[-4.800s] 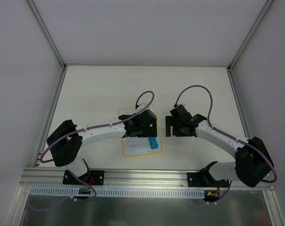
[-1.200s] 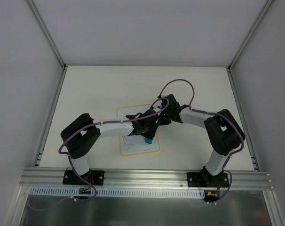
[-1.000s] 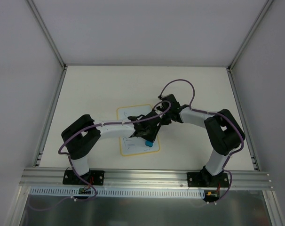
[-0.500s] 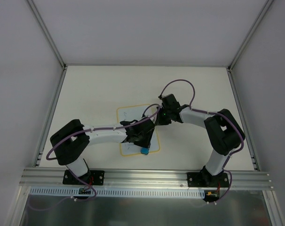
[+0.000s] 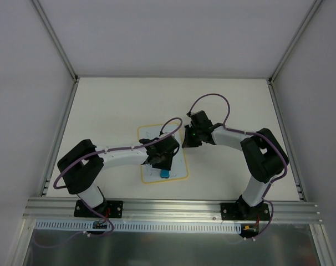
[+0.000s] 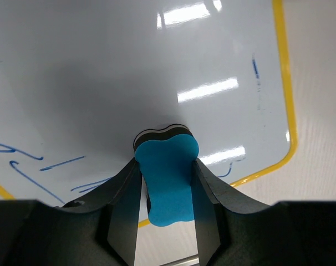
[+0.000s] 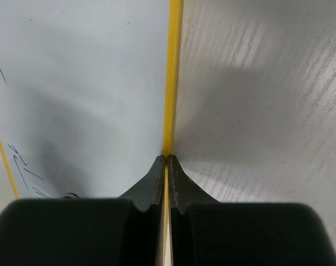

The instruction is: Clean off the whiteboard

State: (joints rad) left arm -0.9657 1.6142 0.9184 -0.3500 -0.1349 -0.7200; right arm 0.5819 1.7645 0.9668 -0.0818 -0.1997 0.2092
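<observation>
The whiteboard (image 5: 151,136), white with a yellow border, lies flat mid-table. My left gripper (image 5: 162,165) is over its near part, shut on the blue bone-shaped eraser (image 5: 164,174). In the left wrist view the eraser (image 6: 167,183) sits between the fingers (image 6: 126,188) and presses on the whiteboard (image 6: 101,66). Blue scribbles (image 6: 40,166) remain at the lower left and a short mark (image 6: 255,66) near the right border. My right gripper (image 5: 184,142) is shut, its tips (image 7: 167,158) resting on the board's yellow right edge (image 7: 172,66).
A metal rail (image 5: 168,208) runs along the near edge of the table with both arm bases on it. Grey walls and frame posts (image 5: 57,39) close in the sides and back. Purple cables (image 5: 209,100) arch over both wrists.
My left gripper has carried the eraser from the board's right side toward its near edge and slightly left. The right gripper has moved in from the right to the board's right edge.
</observation>
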